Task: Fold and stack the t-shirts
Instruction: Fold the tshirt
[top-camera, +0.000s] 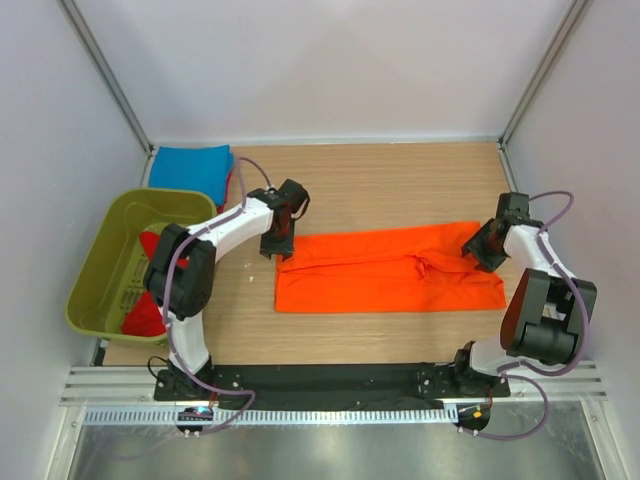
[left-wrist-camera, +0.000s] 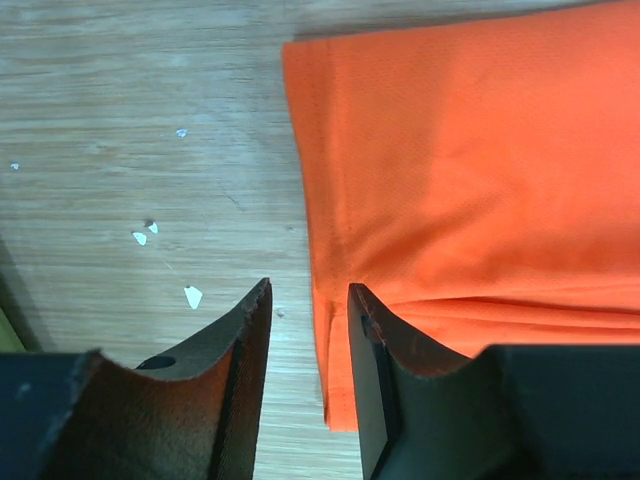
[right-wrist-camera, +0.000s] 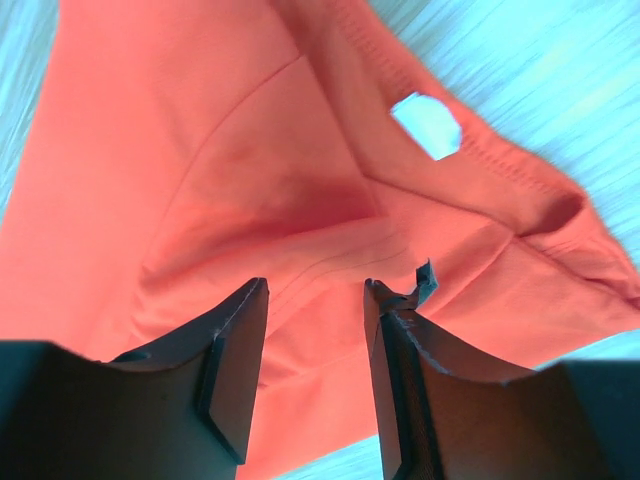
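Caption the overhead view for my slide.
Left claw and right claw at opposite ends of folded orange t-shirt; blue t-shirt, olive tub at left.

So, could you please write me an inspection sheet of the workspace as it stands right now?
Surface: wooden table; a few white flecks on it near the left gripper.
Job's things: orange t-shirt folded into a long strip across the middle; blue t-shirt folded at the far left corner; red t-shirts bunched in the tub.
Clutter: olive-green tub at the left edge.
Grippers: left gripper open over the orange shirt's left edge; right gripper open over its right end; neither holds anything.
Cables: purple cables loop along both arms, clear of the cloth.
Surroundings: white walls on three sides.
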